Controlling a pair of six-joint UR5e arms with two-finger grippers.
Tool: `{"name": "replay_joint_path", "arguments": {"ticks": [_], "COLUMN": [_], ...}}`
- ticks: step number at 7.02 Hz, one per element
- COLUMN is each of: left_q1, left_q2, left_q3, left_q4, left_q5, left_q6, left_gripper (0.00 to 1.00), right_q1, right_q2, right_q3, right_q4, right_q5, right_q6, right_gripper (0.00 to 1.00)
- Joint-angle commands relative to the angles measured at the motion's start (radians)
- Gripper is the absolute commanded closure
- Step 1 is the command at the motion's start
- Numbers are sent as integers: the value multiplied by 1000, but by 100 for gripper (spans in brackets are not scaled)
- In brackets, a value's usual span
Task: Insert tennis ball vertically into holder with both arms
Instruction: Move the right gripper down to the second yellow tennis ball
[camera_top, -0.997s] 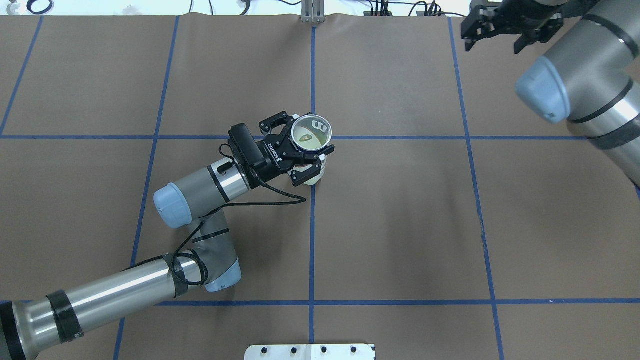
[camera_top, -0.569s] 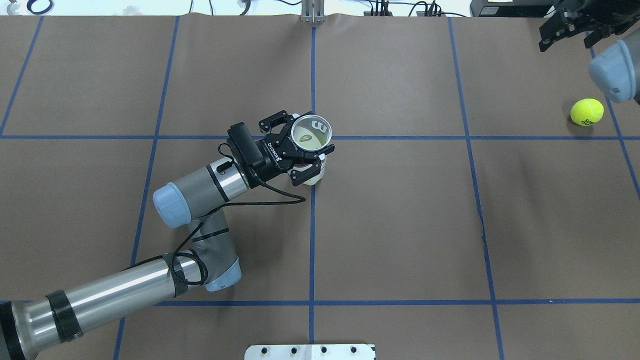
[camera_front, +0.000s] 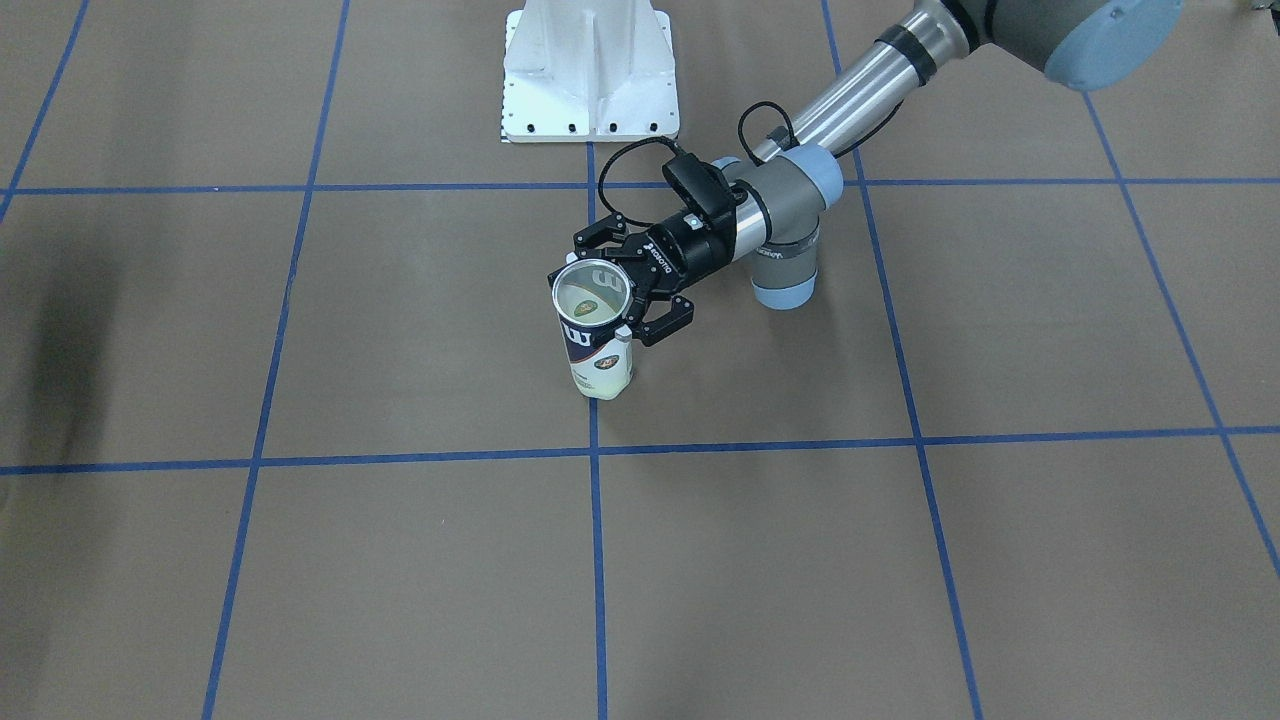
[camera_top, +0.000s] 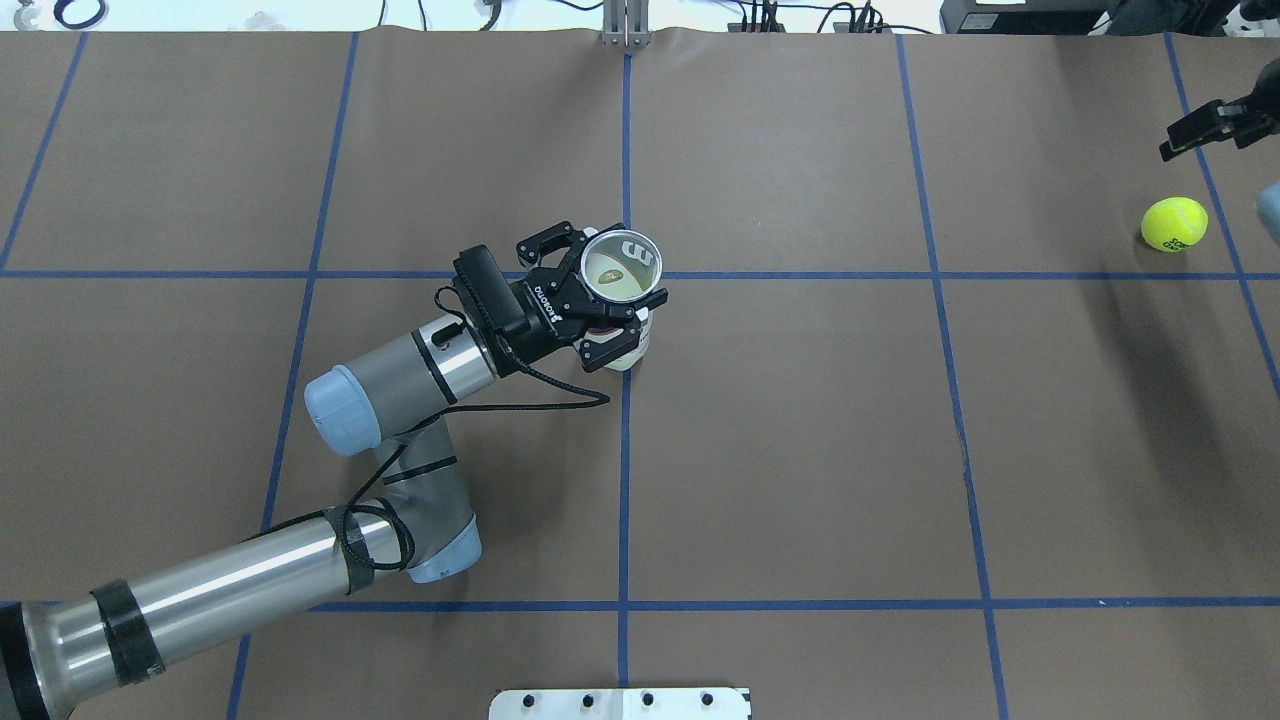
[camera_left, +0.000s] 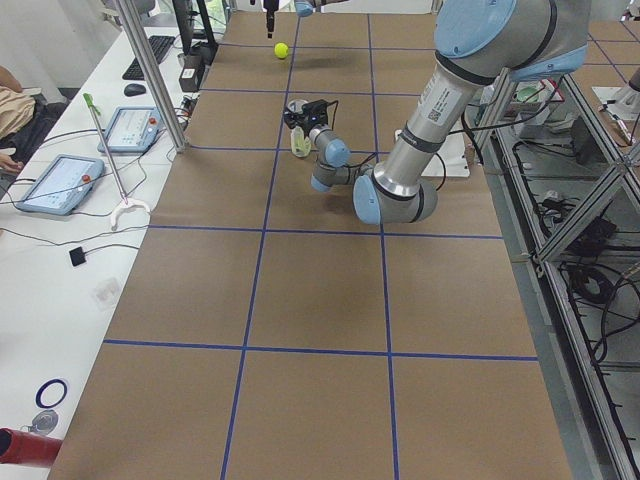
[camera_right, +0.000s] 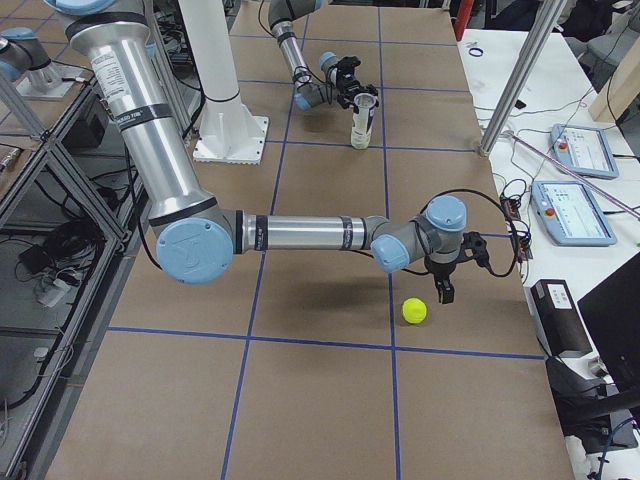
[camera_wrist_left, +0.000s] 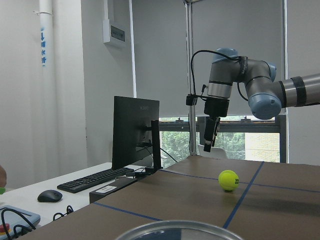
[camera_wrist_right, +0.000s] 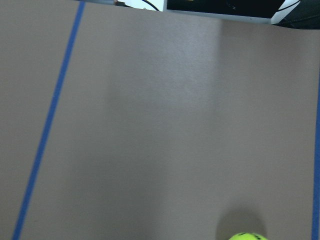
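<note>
– Yellow-green fuzzy tennis ball, where was it?
– Lay on the brown paper-covered table, far right, well apart from the clear plastic cylindrical holder.
– Grippers?
– Left black two-finger gripper pinched the upright holder under its rim. Right gripper hung near the ball, touching nothing; fingers spread.

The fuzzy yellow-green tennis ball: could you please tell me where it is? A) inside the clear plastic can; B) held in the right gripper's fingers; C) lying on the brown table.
C: the fuzzy yellow-green tennis ball rests on the brown table, apart from the right gripper and far from the clear plastic can in the left gripper.
</note>
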Motion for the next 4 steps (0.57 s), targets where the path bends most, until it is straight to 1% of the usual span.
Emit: {"name": "replay_joint_path", "arguments": {"ticks": [1,2,4], "left_q1": [0,0,0], "left_q2": [1,-1,-1], "left_q3": [0,0,0], "left_q4": [2,2,2], "left_q5": [0,0,0], "left_q6": [0,2,3], "left_gripper": [14,14,14], "right_q1": [-7,-28,-53], "right_q2": [-43,-70,-69], "right_q3": [-13,-25,-25], "right_q4": [26,86,93], "right_q5": [-25,-63,-68], "right_q6": [-4,-3,42], "right_gripper": [1,1,1]}}
